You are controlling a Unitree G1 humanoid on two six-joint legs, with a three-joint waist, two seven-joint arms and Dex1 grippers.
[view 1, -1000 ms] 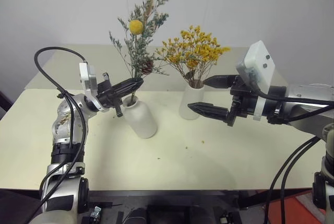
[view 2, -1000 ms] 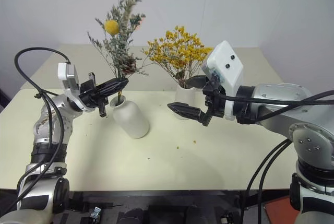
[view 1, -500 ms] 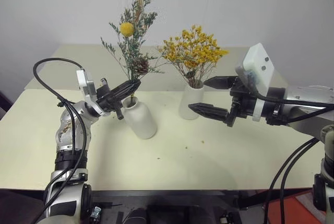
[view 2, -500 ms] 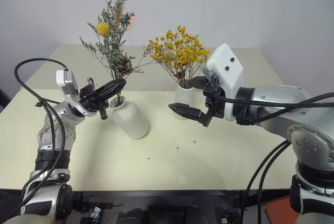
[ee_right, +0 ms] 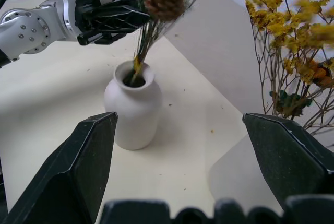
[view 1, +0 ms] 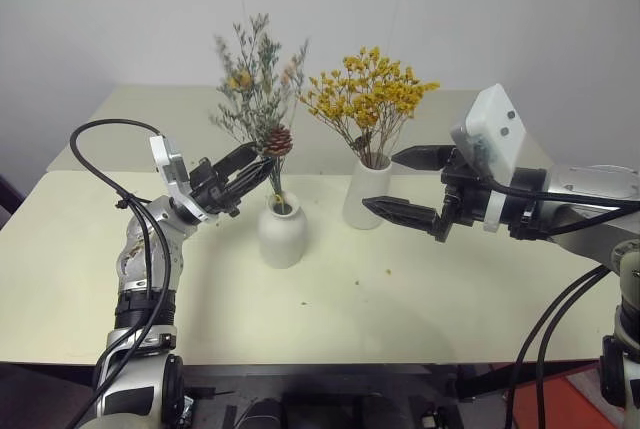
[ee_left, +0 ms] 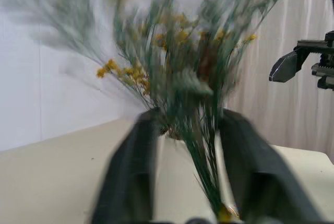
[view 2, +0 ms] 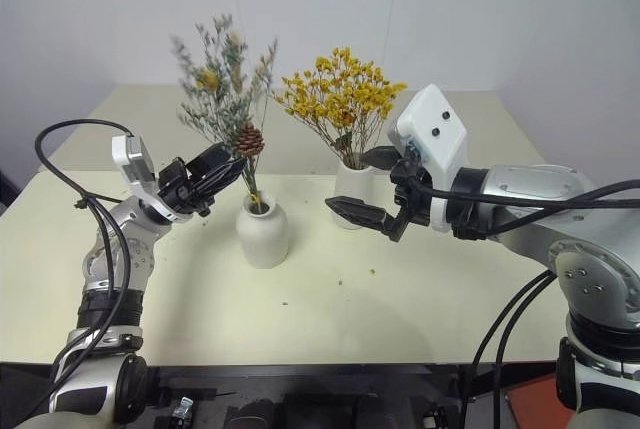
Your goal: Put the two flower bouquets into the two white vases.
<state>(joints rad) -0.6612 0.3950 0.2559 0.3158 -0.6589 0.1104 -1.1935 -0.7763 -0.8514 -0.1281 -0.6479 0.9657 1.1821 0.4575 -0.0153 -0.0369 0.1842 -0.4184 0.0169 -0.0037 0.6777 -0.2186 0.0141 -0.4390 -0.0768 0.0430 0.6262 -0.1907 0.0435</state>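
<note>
Grey-green bouquet (view 1: pixel 262 84) seated in short vase (view 1: pixel 281 235), stems between parted left gripper (view 1: pixel 247 171) fingers; yellow bouquet (view 1: pixel 368 95) in tall vase (view 1: pixel 366 194) beyond spread, empty right gripper (view 1: pixel 402 184). Risk: snagging sprigs, toppling vase.

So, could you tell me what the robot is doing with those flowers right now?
It is arranging dried flowers on a cream table. The grey-green sprig bouquet with a pinecone stands in the short rounded white vase, and the left gripper has its fingers open around the stems. The yellow-orange blossom bouquet is in the taller white cylinder vase. The right gripper hovers open beside that vase, holding nothing.
</note>
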